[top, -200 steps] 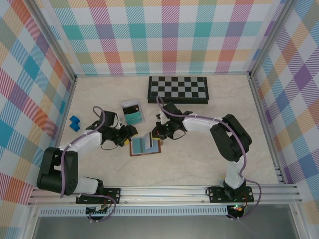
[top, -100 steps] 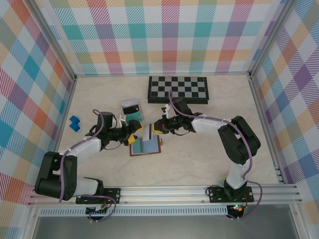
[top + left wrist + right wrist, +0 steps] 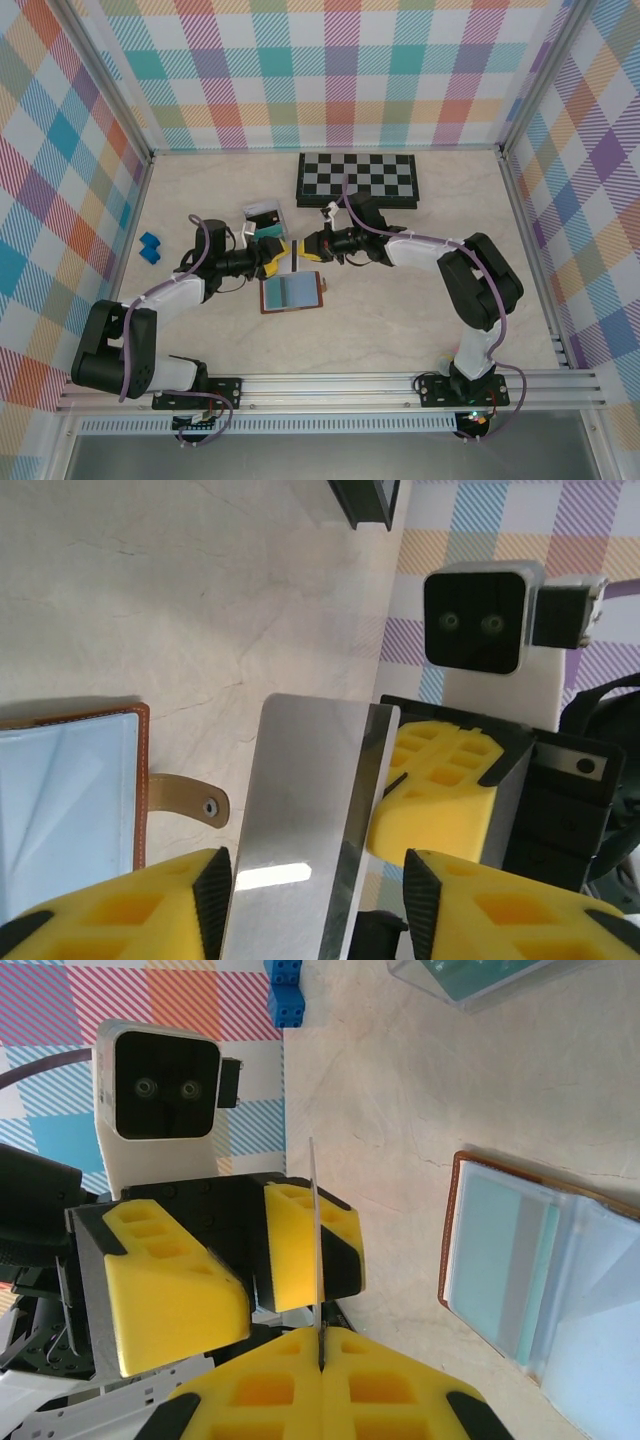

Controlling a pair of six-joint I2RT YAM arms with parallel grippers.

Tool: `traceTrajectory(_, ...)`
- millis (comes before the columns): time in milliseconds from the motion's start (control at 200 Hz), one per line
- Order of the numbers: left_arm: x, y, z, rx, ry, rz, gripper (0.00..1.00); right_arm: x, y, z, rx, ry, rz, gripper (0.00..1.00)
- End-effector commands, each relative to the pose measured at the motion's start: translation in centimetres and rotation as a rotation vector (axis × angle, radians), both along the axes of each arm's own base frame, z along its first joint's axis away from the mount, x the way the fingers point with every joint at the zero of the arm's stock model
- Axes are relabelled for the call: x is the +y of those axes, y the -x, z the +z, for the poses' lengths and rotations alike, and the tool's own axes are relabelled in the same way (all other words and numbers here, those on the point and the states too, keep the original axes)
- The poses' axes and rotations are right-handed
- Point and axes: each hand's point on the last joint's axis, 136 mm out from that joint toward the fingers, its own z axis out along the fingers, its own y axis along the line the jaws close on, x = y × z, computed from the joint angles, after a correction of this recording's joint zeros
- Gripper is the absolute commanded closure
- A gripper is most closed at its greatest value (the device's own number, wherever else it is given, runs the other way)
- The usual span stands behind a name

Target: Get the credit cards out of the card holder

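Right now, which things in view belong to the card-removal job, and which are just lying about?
Part of the job:
- card holder, lying open
- silver card, pinched by the right gripper, with the left gripper around it
- teal card in the clear tray

Lying about:
- chessboard
- blue block

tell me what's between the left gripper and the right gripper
A silvery card: the right gripper pinches one end, and it stands between the open fingers of the left gripper. The left wrist view shows it.
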Motion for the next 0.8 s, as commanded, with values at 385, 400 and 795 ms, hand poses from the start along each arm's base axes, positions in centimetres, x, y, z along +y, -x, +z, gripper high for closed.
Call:
traceTrajectory(385,-0.4,0.7,0.7,-0.025,-0.007,-0.024,0.89,-0.8,0.1,-0.2,0.011,0.013,-0.022,0.99)
traceTrajectory(400,-0.3,0.7,0.7,-0.024,-0.011,-0.023,0.92,-0.9,0.1,-0.4,0.014,0.02,-0.023,0.98)
traceTrajectory(795,4.2,1.8,0.8,-0.109,-0.481,-0.037,1.0,-5.0,0.0,-1.5,-0.087,0.328,-0.113,0.19)
